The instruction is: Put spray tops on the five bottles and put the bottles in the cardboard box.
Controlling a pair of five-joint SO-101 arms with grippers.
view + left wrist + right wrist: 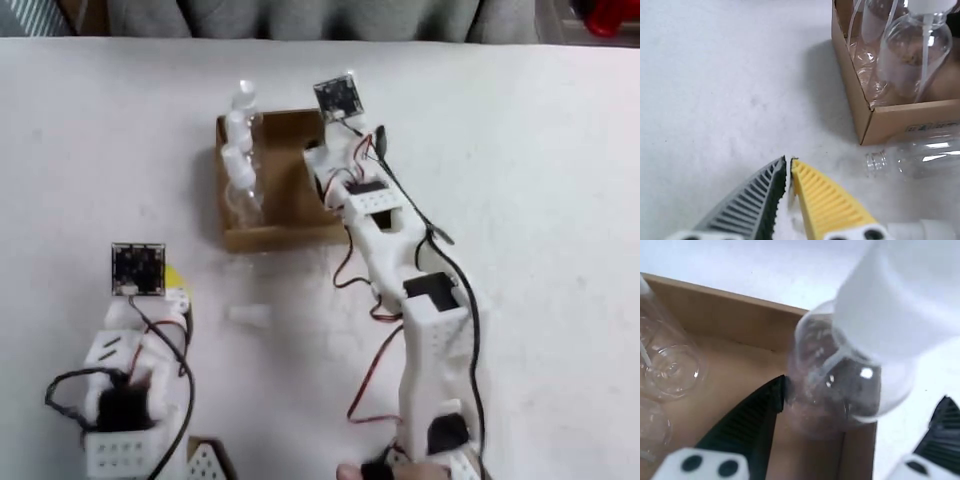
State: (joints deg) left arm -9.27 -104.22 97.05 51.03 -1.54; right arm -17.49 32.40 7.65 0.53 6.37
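Presently spread wide at the right side of the brown cardboard box (285, 238): right gripper (863, 395), flanking a clear bottle with white spray top (840, 385). Near left, pinched shut on nothing: left gripper (789, 162), beside a capless clear bottle (920, 155) lying just outside the box.

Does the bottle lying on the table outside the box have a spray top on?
No, the bottle beside the box shows a bare threaded neck.
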